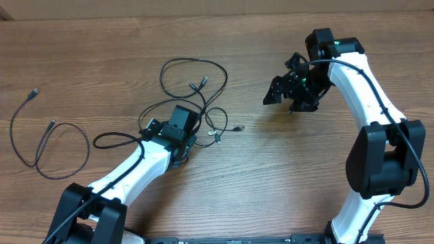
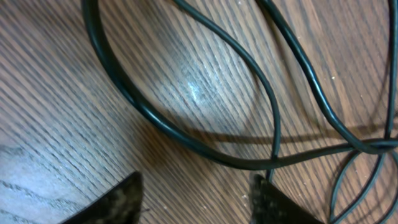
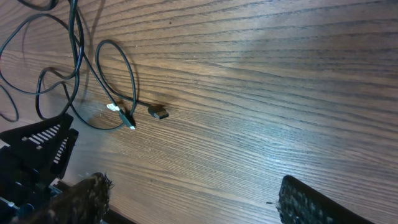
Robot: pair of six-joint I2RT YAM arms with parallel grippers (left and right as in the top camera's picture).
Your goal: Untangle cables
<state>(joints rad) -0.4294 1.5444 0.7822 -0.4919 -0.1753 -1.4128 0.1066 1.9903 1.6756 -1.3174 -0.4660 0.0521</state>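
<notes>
While the left gripper (image 2: 196, 205) hovers low over the tangled cables (image 2: 149, 116) with jaws partly spread, the right gripper (image 3: 199, 205) hangs wide apart, holding nothing

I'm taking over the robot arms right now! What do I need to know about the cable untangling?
Left gripper: open, low over the tangle, nothing gripped that I can see.
Right gripper: open and empty, above bare table, to the right of the cables.
Cables: one loose cable lies alone at the far left; the rest are looped together mid-table.
Done: that one cable lies apart.
Left: separate the looped ones.
</notes>
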